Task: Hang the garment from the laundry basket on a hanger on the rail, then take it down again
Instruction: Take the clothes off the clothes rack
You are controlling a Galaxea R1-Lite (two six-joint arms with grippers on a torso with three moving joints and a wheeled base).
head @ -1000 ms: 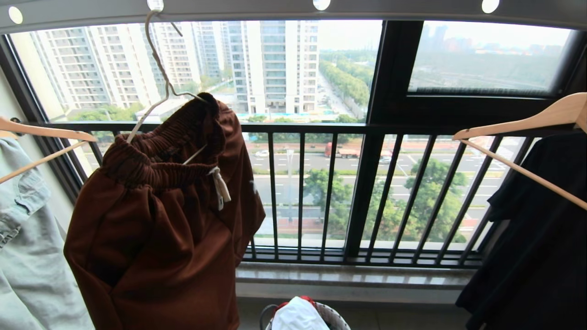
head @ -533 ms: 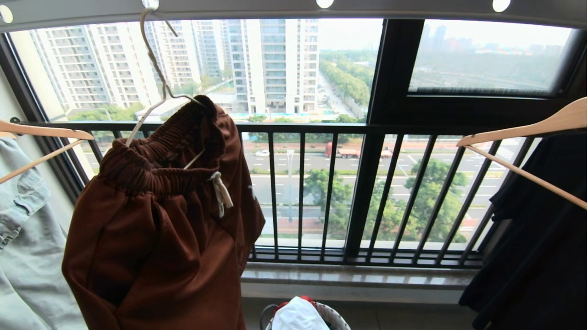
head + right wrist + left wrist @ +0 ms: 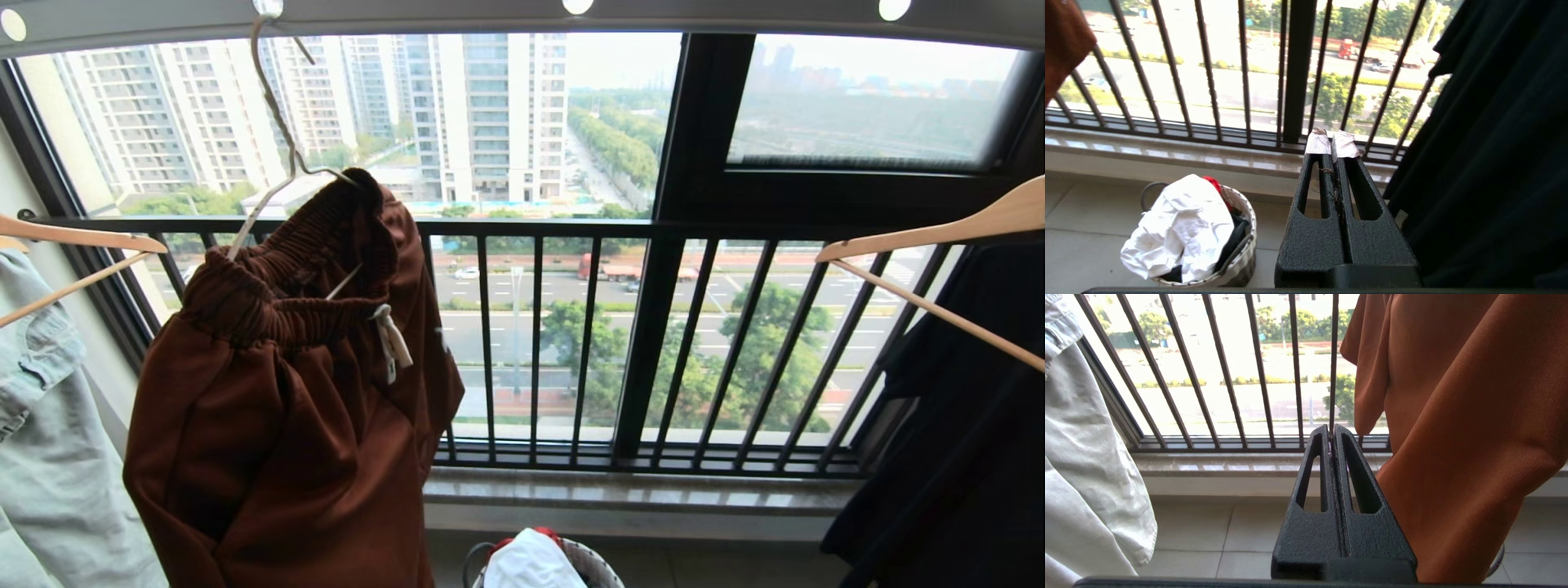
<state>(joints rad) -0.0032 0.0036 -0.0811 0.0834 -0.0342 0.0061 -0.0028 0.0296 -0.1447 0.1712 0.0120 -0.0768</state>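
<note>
The shorts (image 3: 286,408) have swung a little on the white hanger (image 3: 277,139) since a moment ago, its hook still through a hole in the rail (image 3: 457,15). I judge the hanging done and the taking down still ahead. My left jaws (image 3: 1333,430) are pressed together, empty, low just beside the shorts' hem. My right jaws (image 3: 1332,141) are also closed and empty, above the laundry basket (image 3: 1241,241).

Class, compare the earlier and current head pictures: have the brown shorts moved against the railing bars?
Yes, slightly. The shorts have swayed: their right edge has drawn left, away from the nearest thin bar of the railing.
</note>
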